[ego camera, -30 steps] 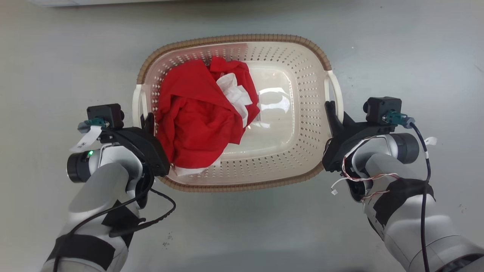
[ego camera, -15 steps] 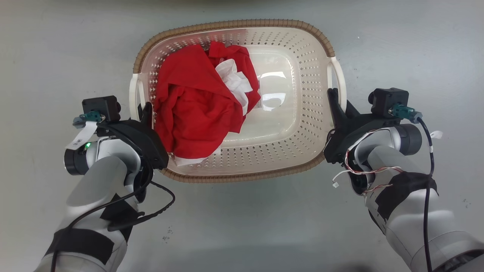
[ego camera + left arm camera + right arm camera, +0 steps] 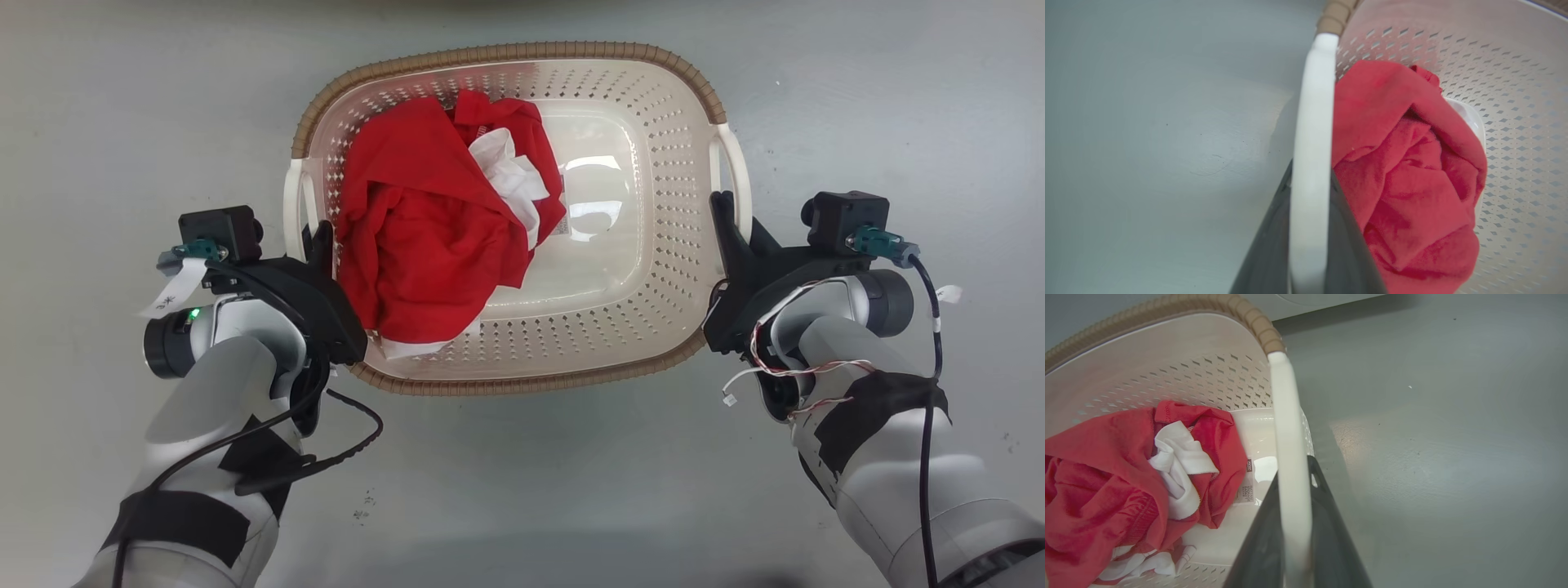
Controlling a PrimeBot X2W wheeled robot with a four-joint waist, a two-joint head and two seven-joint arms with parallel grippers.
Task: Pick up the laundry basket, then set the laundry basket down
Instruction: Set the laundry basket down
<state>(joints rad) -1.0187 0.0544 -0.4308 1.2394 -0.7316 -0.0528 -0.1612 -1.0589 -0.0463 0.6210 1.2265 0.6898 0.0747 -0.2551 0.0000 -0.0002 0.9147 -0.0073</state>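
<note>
The laundry basket [image 3: 506, 54], cream with perforated walls and a brown woven rim, lies in the middle of the head view over the grey floor. It holds a crumpled red garment [image 3: 424, 245] and a white cloth [image 3: 506, 171]. My left gripper [image 3: 314, 241] is shut on the basket's left white handle [image 3: 291, 204]. In the left wrist view that handle [image 3: 1312, 122] runs between my dark fingers [image 3: 1271, 232]. My right gripper [image 3: 722, 214] is shut on the right handle [image 3: 735, 167]. The right wrist view has this handle [image 3: 1286, 428] clamped between the fingers [image 3: 1331, 531].
Bare grey floor [image 3: 531, 490] surrounds the basket on all sides. A pale curved edge of some large object [image 3: 1327, 298] shows at the top of the right wrist view, beyond the basket's far corner. Loose cables hang from both forearms.
The basket, with both grippers still on its handles, has moved up the head view and looks slightly larger, and specks on the floor have moved up too. In the last half second it drifted slightly right.
</note>
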